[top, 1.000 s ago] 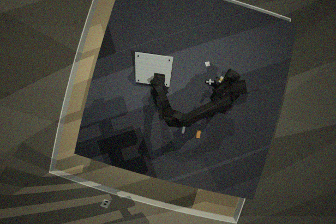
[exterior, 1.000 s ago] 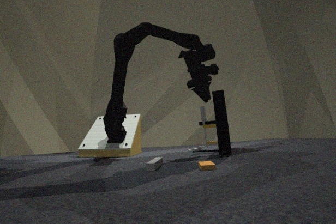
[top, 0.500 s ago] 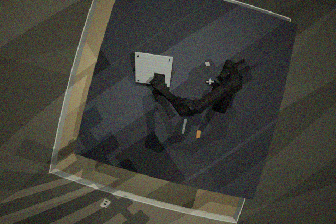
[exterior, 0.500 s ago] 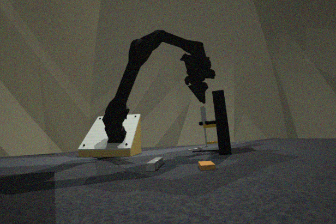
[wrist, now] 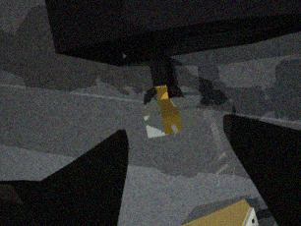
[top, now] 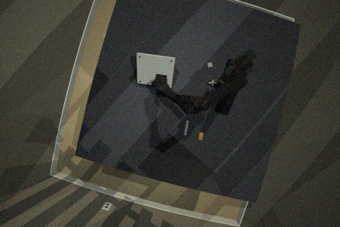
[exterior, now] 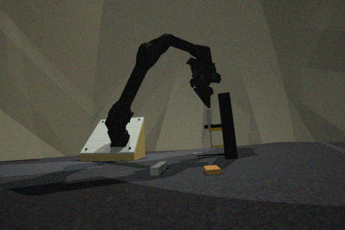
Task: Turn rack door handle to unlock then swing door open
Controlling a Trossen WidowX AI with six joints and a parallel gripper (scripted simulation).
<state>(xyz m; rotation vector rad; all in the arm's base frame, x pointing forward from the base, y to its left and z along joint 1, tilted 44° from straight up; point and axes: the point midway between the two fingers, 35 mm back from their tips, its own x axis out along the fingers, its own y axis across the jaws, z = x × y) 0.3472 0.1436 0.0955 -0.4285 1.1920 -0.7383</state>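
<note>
Hand (exterior: 209, 107) (wrist: 174, 129): partly open, holding nothing
Orange block (top: 201, 136) (exterior: 212, 170): on desk (top: 132, 137) (exterior: 266, 178), at six o'clock in top view

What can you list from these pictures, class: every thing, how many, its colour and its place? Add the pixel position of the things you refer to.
table (top: 132, 137) (exterior: 266, 178): one, blue-grey, under arm and rack
sloped block (top: 149, 67) (exterior: 92, 142): one, white-topped, yellow-sided, by arm's foot
upright panel (top: 227, 104) (exterior: 228, 128) (wrist: 172, 29): one, black, at rack
yellow parts (exterior: 215, 129) (wrist: 172, 118): at least two, beside panel
grey bar (top: 186, 127) (exterior: 158, 168): one, on table
orange block (top: 201, 136) (exterior: 212, 170): one, near bar
white square (top: 210, 64): one, near rack
socket plate (top: 106, 206): one, pale, beyond table
arm (top: 193, 104) (exterior: 131, 86): one, black, arching towards rack
end effector (exterior: 209, 106) (wrist: 174, 129): one, black, open, above rack
</note>
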